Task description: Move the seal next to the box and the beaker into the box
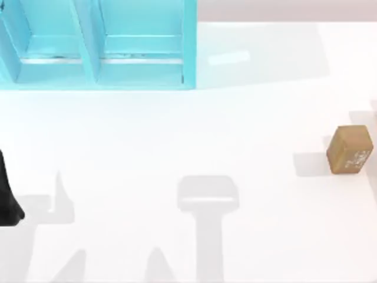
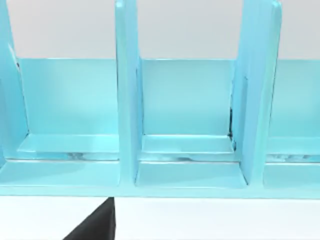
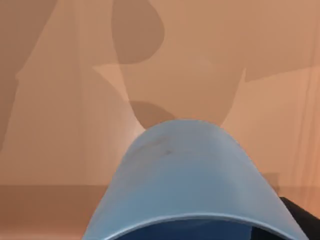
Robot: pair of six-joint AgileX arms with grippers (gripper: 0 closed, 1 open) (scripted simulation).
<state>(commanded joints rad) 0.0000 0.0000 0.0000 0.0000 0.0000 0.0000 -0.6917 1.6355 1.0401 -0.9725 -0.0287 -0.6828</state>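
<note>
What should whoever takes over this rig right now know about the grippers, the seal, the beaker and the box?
Left arm: parked at the table's left edge.
Right wrist view: the translucent blue round beaker sits close up against the camera, so the right gripper probably carries it; the grip itself is hidden.
The tan-brown rectangular seal stands near the table's right edge, far from the light blue compartmented box at the top left.
Done: neither placement; the box compartments in the left wrist view hold nothing.
Left: beaker into the box, seal beside it.
</note>
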